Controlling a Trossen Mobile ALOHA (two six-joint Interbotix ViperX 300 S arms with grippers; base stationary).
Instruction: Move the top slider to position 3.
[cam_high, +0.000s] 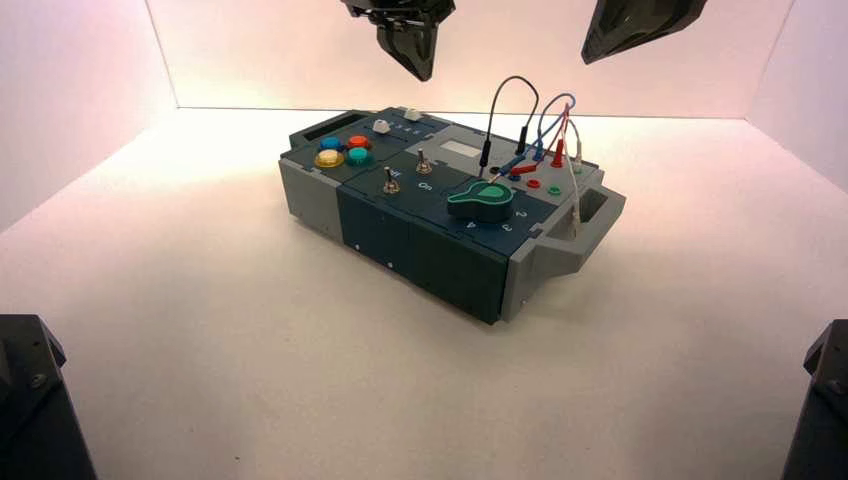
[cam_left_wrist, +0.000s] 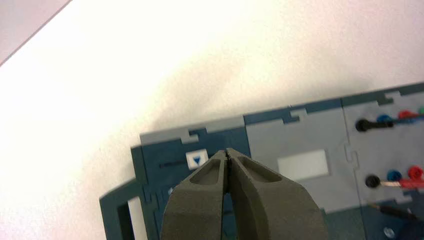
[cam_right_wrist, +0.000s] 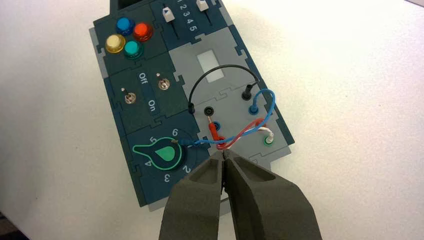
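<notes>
The top slider (cam_high: 411, 114) is a small boxy white knob at the far edge of the dark blue box (cam_high: 420, 240). The left wrist view shows a blue triangle on the top slider (cam_left_wrist: 196, 159); in the right wrist view the top slider (cam_right_wrist: 202, 5) is cut by the frame edge. Position 3 (cam_right_wrist: 185, 15) is a tiny white digit in the row 1 to 5 between the two slider tracks. My left gripper (cam_high: 424, 72) (cam_left_wrist: 227, 152) hangs shut and empty well above the sliders. My right gripper (cam_high: 590, 56) (cam_right_wrist: 223, 152) is shut, empty, high over the wired end.
A second white slider knob (cam_high: 381, 126) sits beside coloured buttons (cam_high: 344, 150). Two metal toggle switches (cam_high: 407, 170), a green dial (cam_high: 480, 200) and looping wires (cam_high: 540, 130) rise from the box top. A grey handle (cam_high: 590, 210) juts right. White walls enclose the table.
</notes>
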